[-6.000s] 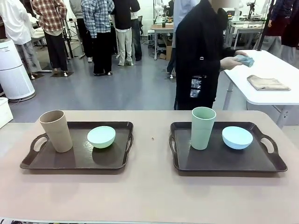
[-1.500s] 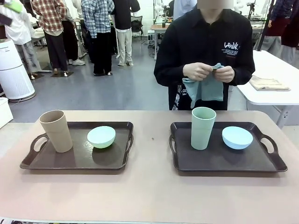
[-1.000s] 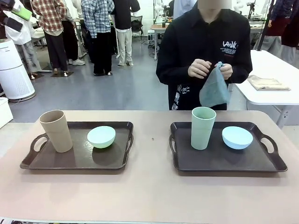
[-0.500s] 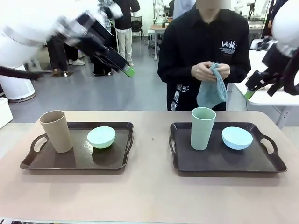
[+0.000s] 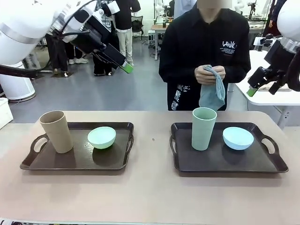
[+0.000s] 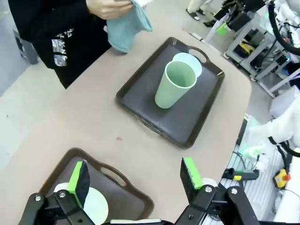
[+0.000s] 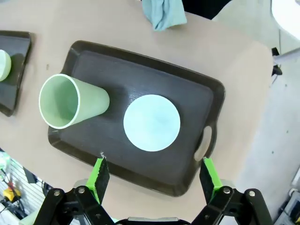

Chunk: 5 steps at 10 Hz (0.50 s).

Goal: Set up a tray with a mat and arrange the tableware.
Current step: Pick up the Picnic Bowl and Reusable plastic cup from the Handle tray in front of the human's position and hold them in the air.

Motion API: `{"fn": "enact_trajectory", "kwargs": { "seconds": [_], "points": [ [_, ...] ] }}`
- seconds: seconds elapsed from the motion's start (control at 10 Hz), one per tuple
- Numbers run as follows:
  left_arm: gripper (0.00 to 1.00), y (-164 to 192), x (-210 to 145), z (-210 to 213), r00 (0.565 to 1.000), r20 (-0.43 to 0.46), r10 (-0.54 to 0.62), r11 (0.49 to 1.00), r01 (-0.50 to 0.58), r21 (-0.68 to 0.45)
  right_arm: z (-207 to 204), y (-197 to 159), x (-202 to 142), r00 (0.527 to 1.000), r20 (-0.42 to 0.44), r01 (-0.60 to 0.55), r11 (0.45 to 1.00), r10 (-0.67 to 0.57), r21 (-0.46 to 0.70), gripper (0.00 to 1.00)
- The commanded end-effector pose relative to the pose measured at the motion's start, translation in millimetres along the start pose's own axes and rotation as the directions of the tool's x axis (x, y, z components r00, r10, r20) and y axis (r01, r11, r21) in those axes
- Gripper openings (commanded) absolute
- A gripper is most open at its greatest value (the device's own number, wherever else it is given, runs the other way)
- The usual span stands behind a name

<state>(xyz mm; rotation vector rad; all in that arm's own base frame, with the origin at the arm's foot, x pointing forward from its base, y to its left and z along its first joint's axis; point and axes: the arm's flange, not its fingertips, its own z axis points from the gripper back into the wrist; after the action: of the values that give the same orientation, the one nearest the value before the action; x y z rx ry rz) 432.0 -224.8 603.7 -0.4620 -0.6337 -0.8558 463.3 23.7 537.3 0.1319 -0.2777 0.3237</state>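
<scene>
Two dark brown trays lie on the table. The left tray (image 5: 33, 164) holds a tan tumbler (image 5: 56, 131) and a mint green bowl (image 5: 101, 137). On the right tray (image 5: 276, 165) stand a pale green tumbler (image 5: 203, 128) and a light blue bowl (image 5: 238, 138). Across the table, a person holds a teal cloth mat (image 5: 213, 91) in both hands above the table's far edge. My left gripper (image 5: 123, 65) hangs open high over the left tray. My right gripper (image 5: 261, 89) hangs open, high beyond the right tray. From the right wrist, the open gripper (image 7: 153, 174) looks down on the green tumbler (image 7: 70, 101) and blue bowl (image 7: 151, 123).
A white side table (image 5: 281, 101) stands at the far right, level with my right gripper. Bare table surface (image 5: 152, 154) runs between the trays and in front of them. Several people stand farther back on the left.
Both arms have come into view and now hang high over the table. The person has gathered the teal cloth in both hands. The trays and tableware have not moved.
</scene>
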Motion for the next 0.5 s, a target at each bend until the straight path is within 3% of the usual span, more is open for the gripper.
{"fn": "enact_trajectory", "kwargs": {
  "seconds": [0.0, 0.1, 0.2, 0.3, 0.4],
  "points": [
    [1.0, 6, 2, -26, 0.988, 0.055, -0.146, 0.964, 0.154, -0.216, -18, 1, 21, 0.996, -0.04, 0.08, 0.995, -0.083, -0.066, 1.0],
    [1.0, 1, -1, -54, 0.982, 0.056, -0.181, 0.943, 0.19, -0.272, -40, 7, 32, 0.991, -0.066, 0.107, 0.99, -0.113, -0.091, 1.0],
    [1.0, -8, -10, -90, 0.951, 0.066, -0.303, 0.875, 0.305, -0.376, -65, 5, 34, 0.983, -0.12, 0.134, 0.989, -0.141, -0.06, 1.0],
    [1.0, -19, -18, -123, 0.901, 0.065, -0.43, 0.804, 0.414, -0.427, -87, 0, 31, 0.967, -0.181, 0.165, 0.982, -0.181, -0.096, 1.0],
    [1.0, -32, -27, -162, 0.817, 0.031, -0.576, 0.718, 0.524, -0.459, -105, -5, 25, 0.946, -0.238, 0.191, 0.971, -0.222, -0.145, 1.0]
  ]
}}
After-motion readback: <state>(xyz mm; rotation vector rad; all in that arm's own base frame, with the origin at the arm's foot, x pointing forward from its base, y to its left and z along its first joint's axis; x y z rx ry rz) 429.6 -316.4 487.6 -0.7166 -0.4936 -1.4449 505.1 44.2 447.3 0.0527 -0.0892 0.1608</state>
